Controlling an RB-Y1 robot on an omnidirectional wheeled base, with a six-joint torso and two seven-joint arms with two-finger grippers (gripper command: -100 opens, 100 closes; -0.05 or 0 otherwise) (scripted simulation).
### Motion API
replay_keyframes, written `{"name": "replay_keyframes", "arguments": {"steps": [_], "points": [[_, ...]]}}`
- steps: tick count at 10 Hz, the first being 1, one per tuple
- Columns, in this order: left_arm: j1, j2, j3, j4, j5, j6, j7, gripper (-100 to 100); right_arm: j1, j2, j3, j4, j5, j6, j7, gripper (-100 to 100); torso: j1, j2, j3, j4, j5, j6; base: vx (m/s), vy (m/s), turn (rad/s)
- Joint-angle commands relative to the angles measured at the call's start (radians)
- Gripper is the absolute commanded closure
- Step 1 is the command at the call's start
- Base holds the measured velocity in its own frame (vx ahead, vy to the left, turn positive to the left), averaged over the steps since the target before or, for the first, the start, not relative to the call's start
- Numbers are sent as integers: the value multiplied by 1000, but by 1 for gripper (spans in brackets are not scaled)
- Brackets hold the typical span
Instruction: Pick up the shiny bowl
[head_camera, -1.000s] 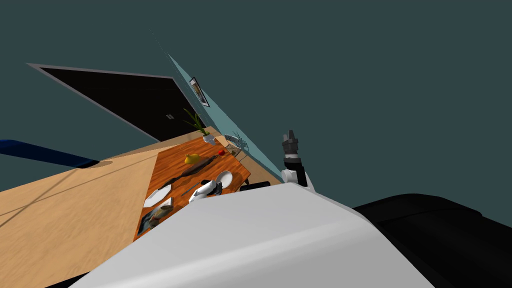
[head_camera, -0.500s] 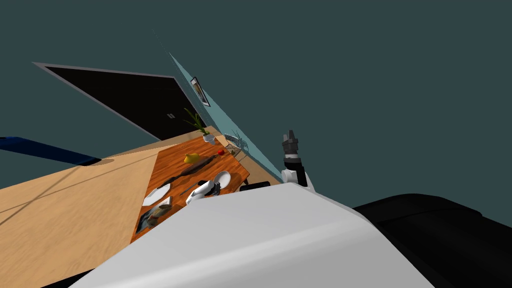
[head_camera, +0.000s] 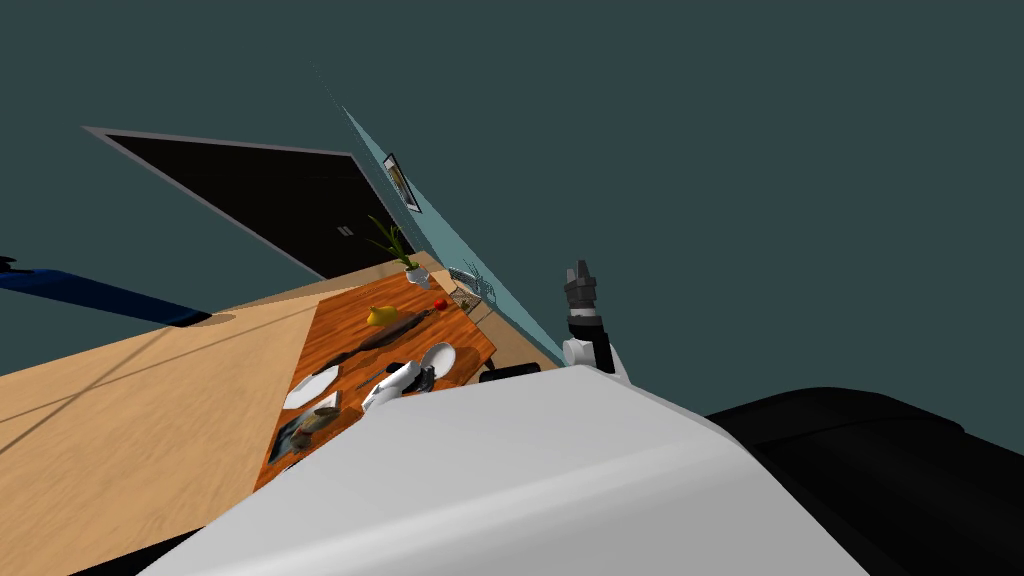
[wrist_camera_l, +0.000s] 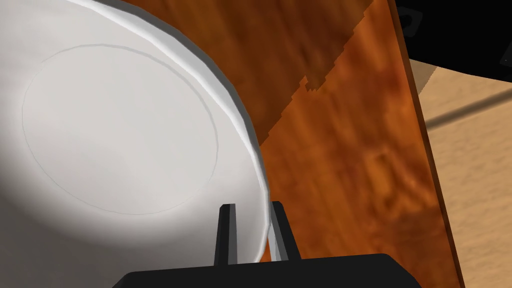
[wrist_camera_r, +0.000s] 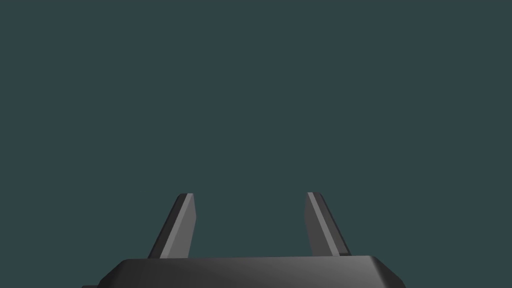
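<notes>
Pale grey-white with a soft sheen, the bowl (wrist_camera_l: 120, 130) looms large in the left wrist view, a faint ring marking its flat bottom. The left tool (wrist_camera_l: 251, 231) is clamped on the bowl's rim. One finger stands inside the wall and the other outside, pressed close with only the thin rim between them. Beside the bowl lies the reddish-brown wooden surface (wrist_camera_l: 340, 165), part of it darkened by a jagged-edged shadow. I cannot tell whether the bowl rests on the surface or hangs just clear of it. Beyond the surface's edge shows a light wooden floor (wrist_camera_l: 475, 165).

In the head view the bowl is at the near end of the surface, on the side toward the wall, with the left arm's white forearm leading to it. Farther along the surface lie a long dark brown thing (head_camera: 388, 333), a yellow thing (head_camera: 379, 317) and a small red thing (head_camera: 440, 304). At the far end is a green plant (head_camera: 392, 245) in a white pot. A white plate (head_camera: 311, 386) lies at the near end too, apart from the bowl. A framed picture (head_camera: 400, 183) hangs on the pale blue wall, and a black area (head_camera: 250, 195) opens past the surface's far end.

The right tool (head_camera: 579, 273) is raised, well apart from the surface, and its fingers (wrist_camera_r: 177, 227) stand wide apart.
</notes>
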Motion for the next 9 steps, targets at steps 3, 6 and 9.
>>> {"name": "replay_keyframes", "arguments": {"steps": [3,6,9], "points": [[-41,45,59,89,32,-5,-98,100,0,0,0,0,0,0,0,0,0,0,0,0,0,0,10,-52,44],[-62,66,86,134,47,-9,-156,100,0,0,0,0,0,0,0,0,-2,0,0,0,-1,0,7,-59,30],[-102,109,141,211,78,-17,-240,100,0,0,0,0,0,0,0,0,-1,0,0,-1,-1,-1,8,-62,29]]}}
